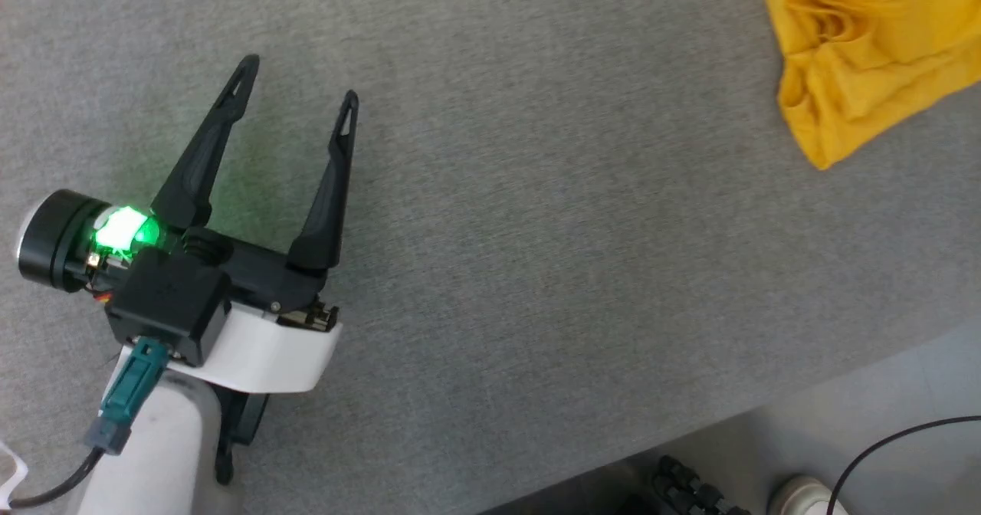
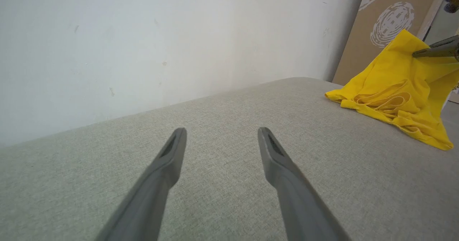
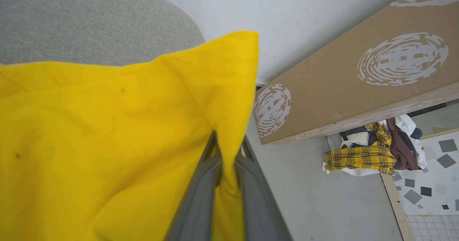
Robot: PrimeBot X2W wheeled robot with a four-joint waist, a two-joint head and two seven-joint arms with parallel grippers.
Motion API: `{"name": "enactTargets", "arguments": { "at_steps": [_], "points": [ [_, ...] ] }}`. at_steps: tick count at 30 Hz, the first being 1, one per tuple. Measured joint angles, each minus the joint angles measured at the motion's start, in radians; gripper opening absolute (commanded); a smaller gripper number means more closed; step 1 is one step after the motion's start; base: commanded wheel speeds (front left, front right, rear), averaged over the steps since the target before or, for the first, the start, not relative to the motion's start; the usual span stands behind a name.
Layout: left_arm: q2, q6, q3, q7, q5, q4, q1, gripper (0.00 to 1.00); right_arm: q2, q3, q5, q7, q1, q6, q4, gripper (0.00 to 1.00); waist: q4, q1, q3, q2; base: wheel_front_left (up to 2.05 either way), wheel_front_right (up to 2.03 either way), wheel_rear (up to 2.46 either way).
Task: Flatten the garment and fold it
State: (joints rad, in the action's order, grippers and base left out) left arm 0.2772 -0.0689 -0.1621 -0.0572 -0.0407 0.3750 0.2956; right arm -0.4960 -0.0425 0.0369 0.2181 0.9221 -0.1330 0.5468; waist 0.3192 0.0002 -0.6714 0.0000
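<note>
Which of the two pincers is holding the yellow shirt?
The right pincer: it is shut on a fold of the garment. The left pincer stands open over the grey table, apart from the cloth.

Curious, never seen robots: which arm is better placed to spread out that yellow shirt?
Right: the right claw is shut on the shirt; the left claw is open over the table, away from it.

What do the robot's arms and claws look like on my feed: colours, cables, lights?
The left claw has two long black fingers with slotted tips, a black body with a green light, a white bracket, a teal plug on a dark cable and a pale forearm. The right claw has grey fingers.
</note>
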Motion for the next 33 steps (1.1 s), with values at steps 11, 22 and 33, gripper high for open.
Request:
{"name": "enactTargets", "arguments": {
  "at_steps": [11, 22, 33],
  "points": [
    [0.009, 0.000, -0.005, 0.004, 0.000, 0.005, 0.003, 1.00, 0.049, -0.115, -0.108, -0.032, 0.024, 0.000, 0.083, 1.00, -0.037, -0.0001, -0.033, 0.0000, 0.00, 0.00, 0.00],
    [-0.012, 0.022, -0.010, -0.043, -0.016, -0.041, 0.014, 1.00, 0.077, -0.157, -0.135, -0.080, 0.044, 0.000, 0.089, 1.00, -0.053, -0.0001, 0.026, 0.0000, 0.00, 0.00, 0.00],
    [-0.059, 0.068, 0.000, -0.135, -0.058, -0.167, -0.032, 1.00, 0.226, -0.206, -0.026, -0.254, -0.116, 0.000, -0.083, 1.00, -0.092, -0.0003, 0.168, 0.0000, 0.00, 0.00, 0.00]
  ]
}}
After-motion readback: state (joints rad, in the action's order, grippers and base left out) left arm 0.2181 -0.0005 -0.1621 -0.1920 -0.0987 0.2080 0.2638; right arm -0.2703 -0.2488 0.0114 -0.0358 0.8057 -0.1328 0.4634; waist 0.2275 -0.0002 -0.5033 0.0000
